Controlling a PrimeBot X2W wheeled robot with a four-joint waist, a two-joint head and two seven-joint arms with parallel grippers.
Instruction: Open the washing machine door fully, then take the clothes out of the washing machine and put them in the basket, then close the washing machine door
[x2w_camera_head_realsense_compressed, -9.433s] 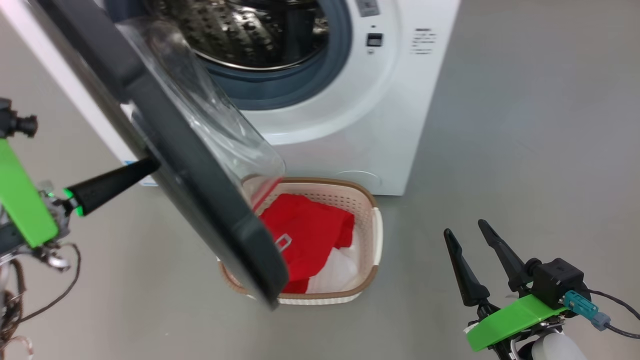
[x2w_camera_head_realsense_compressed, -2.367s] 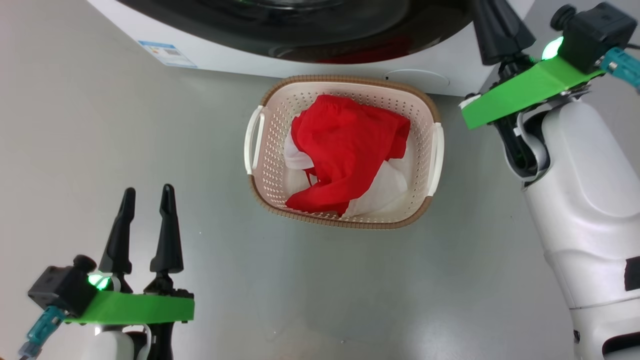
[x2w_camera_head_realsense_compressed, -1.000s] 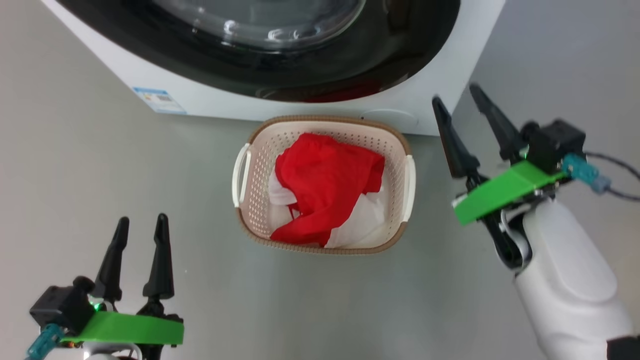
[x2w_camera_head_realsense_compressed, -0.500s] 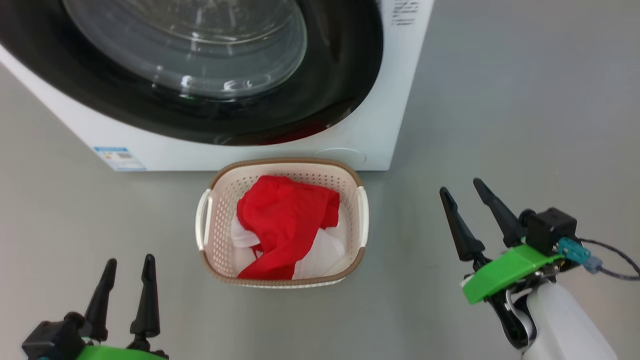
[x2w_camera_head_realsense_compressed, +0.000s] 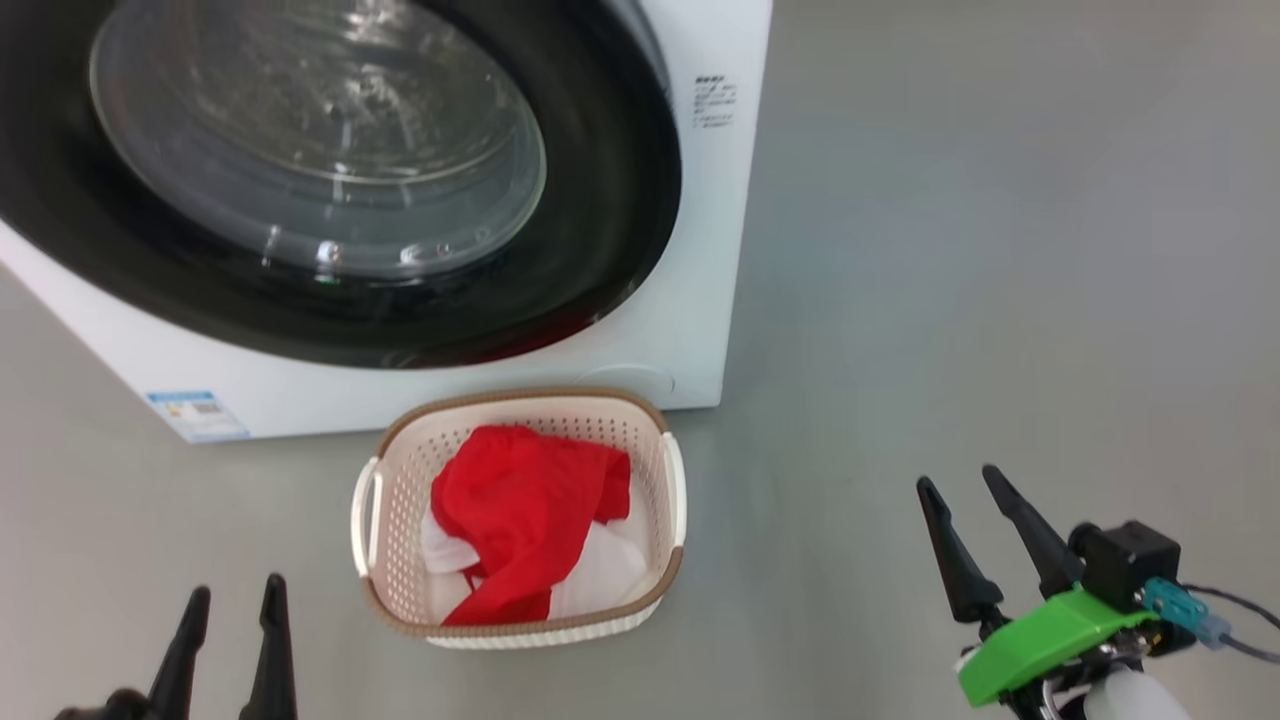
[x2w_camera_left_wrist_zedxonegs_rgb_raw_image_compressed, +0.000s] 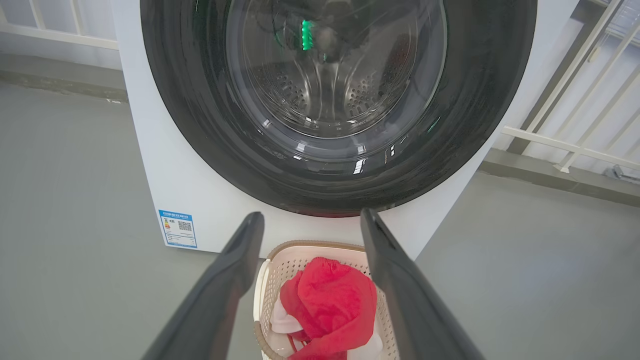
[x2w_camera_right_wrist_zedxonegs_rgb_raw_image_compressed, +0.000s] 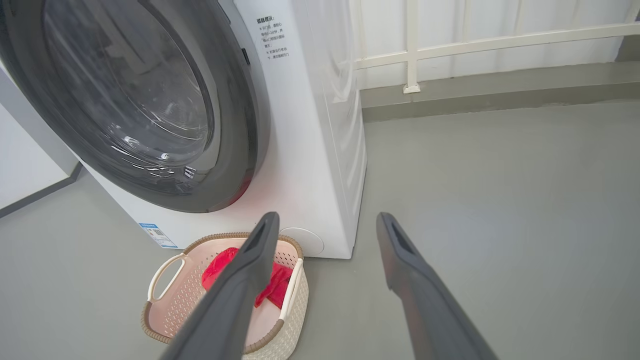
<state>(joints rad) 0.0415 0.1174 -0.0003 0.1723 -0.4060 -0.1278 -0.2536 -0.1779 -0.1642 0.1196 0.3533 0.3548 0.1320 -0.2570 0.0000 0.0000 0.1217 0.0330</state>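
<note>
1. The door (x2w_camera_head_realsense_compressed: 320, 180) lies flush against the washer (x2w_camera_head_realsense_compressed: 700, 300) and appears shut.
2. The red and white clothes (x2w_camera_head_realsense_compressed: 520, 510) lie in the basket (x2w_camera_head_realsense_compressed: 395, 520), which stands on the floor just in front of the washer.
3. The left tool (x2w_camera_head_realsense_compressed: 237, 586) and the right tool (x2w_camera_head_realsense_compressed: 956, 477) both stand wide and empty, clear of the basket.
4. Judgement: all three steps appear complete. Whether the door has latched cannot be told.
5. Change: in the earliest frame the door hangs open over the basket, with the left tool behind it. The door is now closed, and the head camera has shifted.
</note>
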